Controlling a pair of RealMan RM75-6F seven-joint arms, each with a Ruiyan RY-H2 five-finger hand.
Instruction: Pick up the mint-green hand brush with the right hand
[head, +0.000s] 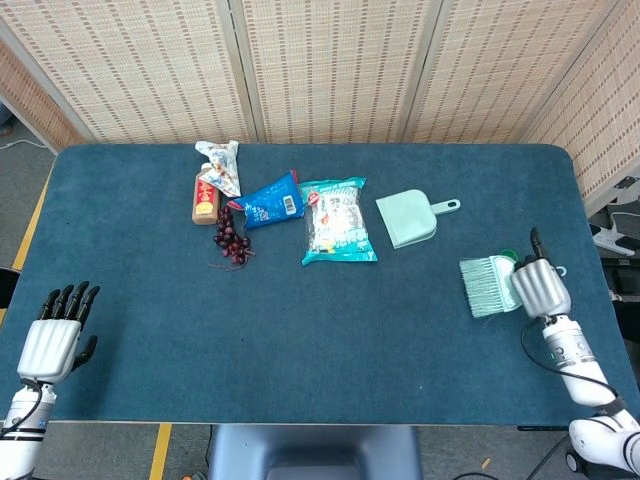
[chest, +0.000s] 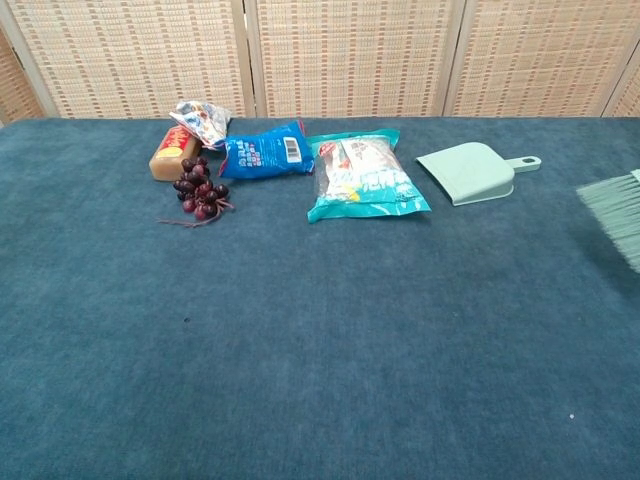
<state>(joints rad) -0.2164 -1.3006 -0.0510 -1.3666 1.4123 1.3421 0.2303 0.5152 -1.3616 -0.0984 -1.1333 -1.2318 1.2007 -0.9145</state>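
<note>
My right hand (head: 540, 284) grips the mint-green hand brush (head: 488, 284) at the table's right side. Its bristles point left and fan out past my fingers. In the chest view only the bristle end of the brush (chest: 617, 208) shows at the right edge, raised off the cloth; the hand itself is out of that frame. My left hand (head: 55, 333) hangs at the near left corner of the table, fingers straight and apart, holding nothing.
A mint-green dustpan (head: 410, 216) lies behind and left of the brush. Further left lie a teal snack bag (head: 336, 222), a blue packet (head: 270, 201), dark grapes (head: 230, 236), a brown bar (head: 205, 194) and a crumpled wrapper (head: 222, 162). The blue table (head: 300, 330) ends just right of my right hand.
</note>
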